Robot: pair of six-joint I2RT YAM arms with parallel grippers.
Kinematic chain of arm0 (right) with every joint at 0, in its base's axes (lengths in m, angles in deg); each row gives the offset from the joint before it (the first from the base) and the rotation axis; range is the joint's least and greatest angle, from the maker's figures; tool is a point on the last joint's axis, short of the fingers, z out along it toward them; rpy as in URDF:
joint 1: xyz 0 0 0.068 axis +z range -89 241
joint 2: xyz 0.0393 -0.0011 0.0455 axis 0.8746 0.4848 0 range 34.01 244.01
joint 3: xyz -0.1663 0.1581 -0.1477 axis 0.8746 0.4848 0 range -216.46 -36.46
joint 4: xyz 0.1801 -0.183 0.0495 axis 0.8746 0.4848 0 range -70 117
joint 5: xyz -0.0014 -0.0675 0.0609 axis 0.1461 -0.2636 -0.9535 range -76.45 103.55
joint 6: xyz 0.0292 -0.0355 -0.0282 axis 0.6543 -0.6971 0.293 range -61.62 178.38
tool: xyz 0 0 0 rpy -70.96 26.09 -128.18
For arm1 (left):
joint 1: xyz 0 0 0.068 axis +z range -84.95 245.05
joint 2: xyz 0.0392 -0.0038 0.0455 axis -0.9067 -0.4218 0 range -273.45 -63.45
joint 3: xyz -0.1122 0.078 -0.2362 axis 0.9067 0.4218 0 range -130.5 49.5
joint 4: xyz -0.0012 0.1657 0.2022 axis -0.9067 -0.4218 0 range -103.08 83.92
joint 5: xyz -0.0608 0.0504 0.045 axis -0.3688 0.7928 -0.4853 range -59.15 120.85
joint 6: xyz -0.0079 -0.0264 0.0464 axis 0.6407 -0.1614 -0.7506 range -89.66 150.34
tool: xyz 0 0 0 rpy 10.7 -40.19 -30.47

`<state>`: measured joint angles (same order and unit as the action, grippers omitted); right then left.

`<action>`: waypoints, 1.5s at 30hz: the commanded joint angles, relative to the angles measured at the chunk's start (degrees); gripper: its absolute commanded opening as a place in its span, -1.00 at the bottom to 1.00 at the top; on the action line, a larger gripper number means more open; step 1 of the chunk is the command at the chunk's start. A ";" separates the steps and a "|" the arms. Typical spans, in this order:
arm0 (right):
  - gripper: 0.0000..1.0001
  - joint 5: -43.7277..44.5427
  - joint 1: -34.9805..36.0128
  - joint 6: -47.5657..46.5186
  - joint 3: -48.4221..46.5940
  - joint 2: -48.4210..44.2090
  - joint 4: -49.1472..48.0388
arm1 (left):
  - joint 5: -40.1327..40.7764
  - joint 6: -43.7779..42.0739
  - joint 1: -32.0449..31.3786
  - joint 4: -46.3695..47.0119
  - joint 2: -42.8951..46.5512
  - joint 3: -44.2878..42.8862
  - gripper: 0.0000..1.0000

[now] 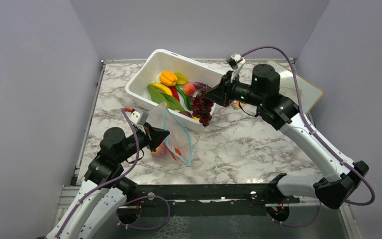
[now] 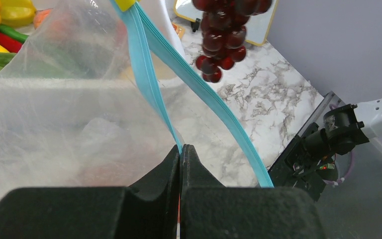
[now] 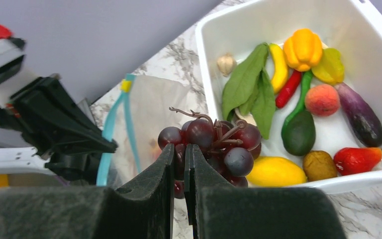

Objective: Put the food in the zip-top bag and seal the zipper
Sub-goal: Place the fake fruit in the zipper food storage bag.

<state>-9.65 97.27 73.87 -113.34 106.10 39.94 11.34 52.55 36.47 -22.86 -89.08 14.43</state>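
Right gripper (image 3: 179, 149) pinching purple grapes (image 3: 229, 144) (dark, glossy cluster) | left gripper (image 2: 180, 150) clamping clear zip-top bag (image 2: 54, 114)

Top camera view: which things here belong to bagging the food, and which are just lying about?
Part of the job:
- zip-top bag and its blue zipper, pinched by the left fingers
- grapes, held by the right fingers
- food waiting in the white tub: orange pepper, peach, eggplant

Lying about:
- framed panel, far right
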 commanded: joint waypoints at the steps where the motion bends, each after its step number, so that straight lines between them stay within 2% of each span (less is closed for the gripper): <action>1: -0.98 -6.36 0.28 2.85 -0.15 -3.88 -2.46 | -0.85 0.84 0.28 1.60 0.18 0.18 -1.00; 5: -0.98 -10.66 0.29 5.65 0.85 -5.82 -6.93 | -0.72 3.22 0.28 1.83 -0.06 -0.63 -1.00; 9: -0.98 -15.23 0.29 11.21 4.25 -8.01 -16.60 | -2.81 7.76 0.28 3.74 -0.62 -1.96 -1.00; 22: -0.98 -19.75 0.79 28.66 10.62 -8.05 -41.52 | -2.91 14.90 0.29 5.27 -3.44 -4.67 -1.00; 35: -0.98 -20.26 3.01 34.65 6.90 -4.01 -49.25 | -3.07 16.33 0.28 7.01 -5.28 -3.50 -1.00; 45: -0.98 -17.98 6.88 35.51 6.94 -0.33 -52.99 | -3.04 16.89 0.28 7.37 -4.91 -2.42 -1.00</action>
<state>-28.71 103.02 108.44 -104.67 104.75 -8.84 9.53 68.66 36.50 -18.09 -94.58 11.48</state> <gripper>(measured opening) 0.100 0.013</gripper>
